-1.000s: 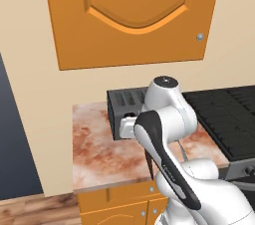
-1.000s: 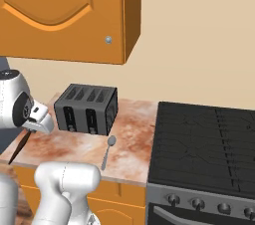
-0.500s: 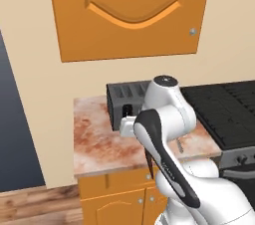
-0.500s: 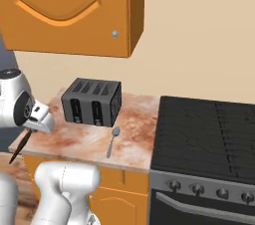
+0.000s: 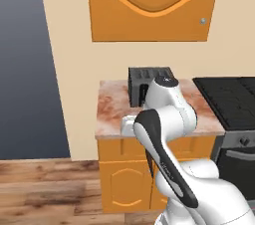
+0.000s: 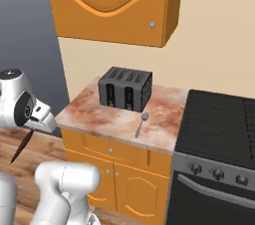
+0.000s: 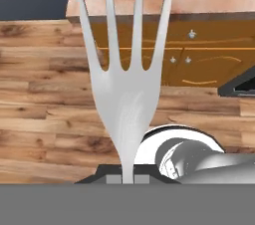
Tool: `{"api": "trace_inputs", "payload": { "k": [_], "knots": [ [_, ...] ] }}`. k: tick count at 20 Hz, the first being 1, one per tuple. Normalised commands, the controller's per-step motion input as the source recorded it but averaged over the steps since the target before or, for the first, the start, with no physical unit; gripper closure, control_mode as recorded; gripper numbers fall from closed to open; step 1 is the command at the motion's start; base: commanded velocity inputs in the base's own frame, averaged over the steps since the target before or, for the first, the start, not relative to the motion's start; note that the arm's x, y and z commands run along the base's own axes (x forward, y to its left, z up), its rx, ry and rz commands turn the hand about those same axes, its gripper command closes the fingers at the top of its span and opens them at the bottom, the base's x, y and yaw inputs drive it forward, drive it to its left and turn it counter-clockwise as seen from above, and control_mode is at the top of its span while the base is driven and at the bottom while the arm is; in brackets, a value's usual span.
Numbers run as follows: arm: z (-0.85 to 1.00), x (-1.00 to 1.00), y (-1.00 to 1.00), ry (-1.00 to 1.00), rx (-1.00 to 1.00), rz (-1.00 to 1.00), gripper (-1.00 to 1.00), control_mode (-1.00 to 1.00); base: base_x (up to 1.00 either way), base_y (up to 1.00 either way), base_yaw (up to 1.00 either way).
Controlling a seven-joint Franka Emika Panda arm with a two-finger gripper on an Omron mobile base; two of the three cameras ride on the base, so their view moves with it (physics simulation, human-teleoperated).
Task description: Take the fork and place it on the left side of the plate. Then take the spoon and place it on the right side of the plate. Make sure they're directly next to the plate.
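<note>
Marble counter [image 6: 109,114]: carries toaster [image 6: 125,88] and spoon.
Spoon [image 6: 141,123]: near right of toaster, long axis near-far, bowl far.
Fork [image 7: 125,69]: pinched in closed gripper [image 7: 128,179], off the counter's left end; tines ahead.

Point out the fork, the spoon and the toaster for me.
fork [image 7: 127,104], hand view, on the neck below its tines.
spoon [image 6: 145,117], right base view, on its bowl.
toaster [image 6: 124,93], right base view, on its front face.
</note>
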Motion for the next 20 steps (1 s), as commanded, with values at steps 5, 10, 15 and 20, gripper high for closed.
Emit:
{"api": "trace_inputs", "payload": {
  "k": [5,10,15,20],
  "knots": [
    [0.0,0.0,0.0,0.0,0.0,0.0,1.0,1.0,0.7,0.1,0.63],
    [0.0,0.0,0.0,0.0,0.0,0.0,1.0,1.0,0.79,0.01,0.7],
    [0.0,0.0,0.0,0.0,0.0,0.0,1.0,1.0,0.75,0.0,0.71],
    [0.0,0.0,0.0,0.0,0.0,0.0,1.0,1.0,0.71,0.0,0.74]
  ]
}}
